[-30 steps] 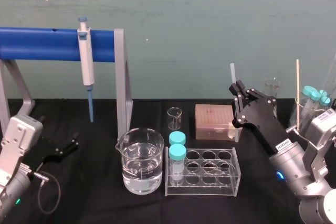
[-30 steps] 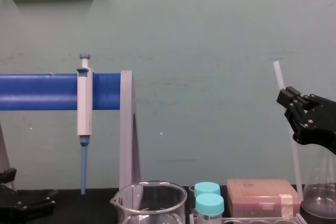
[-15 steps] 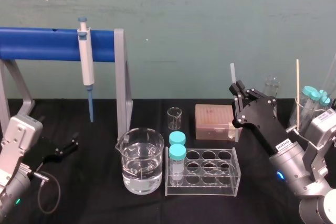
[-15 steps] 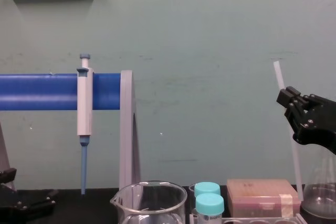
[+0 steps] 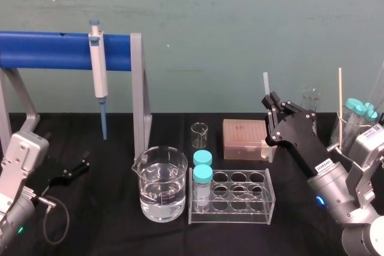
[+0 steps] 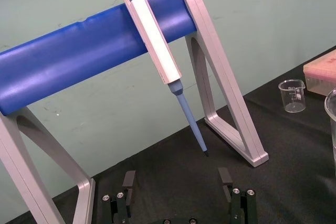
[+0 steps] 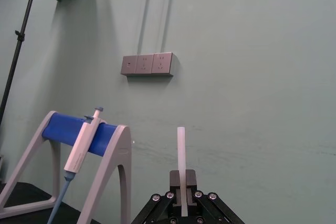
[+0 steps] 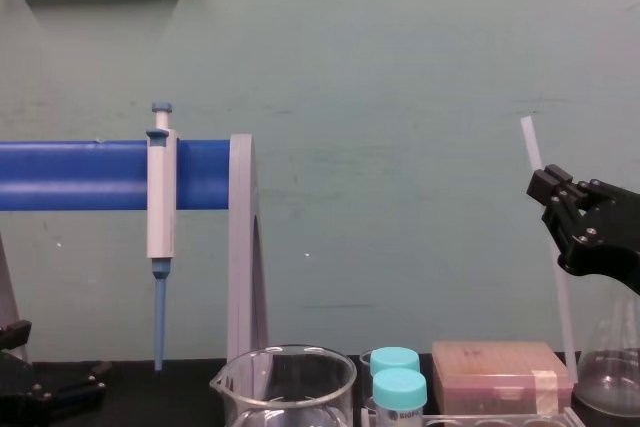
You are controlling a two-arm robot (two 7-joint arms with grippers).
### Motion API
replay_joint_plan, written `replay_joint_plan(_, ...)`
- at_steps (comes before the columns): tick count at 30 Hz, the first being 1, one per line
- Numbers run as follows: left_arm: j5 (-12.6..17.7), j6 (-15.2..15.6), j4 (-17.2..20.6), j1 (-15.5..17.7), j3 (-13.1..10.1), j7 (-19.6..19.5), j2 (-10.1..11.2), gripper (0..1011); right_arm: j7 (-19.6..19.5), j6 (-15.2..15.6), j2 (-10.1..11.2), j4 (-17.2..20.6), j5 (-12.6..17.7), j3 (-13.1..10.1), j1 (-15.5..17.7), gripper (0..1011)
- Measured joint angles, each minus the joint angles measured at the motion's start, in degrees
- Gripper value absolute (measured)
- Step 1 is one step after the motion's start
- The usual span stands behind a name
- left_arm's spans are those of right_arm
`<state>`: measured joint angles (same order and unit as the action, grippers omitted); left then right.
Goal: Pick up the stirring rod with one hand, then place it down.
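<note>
One stirring rod (image 5: 265, 83) stands nearly upright over the right half of the table (image 5: 108, 223), pinched in the right gripper (image 5: 271, 101) beside a pink box (image 5: 243, 139), where a careless descent could knock it loose; the left gripper (image 5: 75, 169) idles, spread wide, near the left edge.

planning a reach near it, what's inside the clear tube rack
Two teal-capped tubes stand in the left-end holes of the clear rack, one behind the other. The other holes look vacant. The front tube covers the back one's lower part, so its contents cannot be seen.
</note>
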<state>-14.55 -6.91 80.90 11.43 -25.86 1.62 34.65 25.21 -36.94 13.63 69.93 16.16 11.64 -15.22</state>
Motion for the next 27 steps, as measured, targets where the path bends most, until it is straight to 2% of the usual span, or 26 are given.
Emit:
replay_joint_plan(12,0.00,0.00,0.00,0.00,0.00,0.00,0.00,1000,0.11,-0.02,-0.08,0.00,-0.11,-0.09,0.00,56)
replay_joint_plan(27,0.00,0.00,0.00,0.00,0.00,0.00,0.00,1000,4.74,-0.47,-0.66,0.15,0.34,0.16,0.33,56)
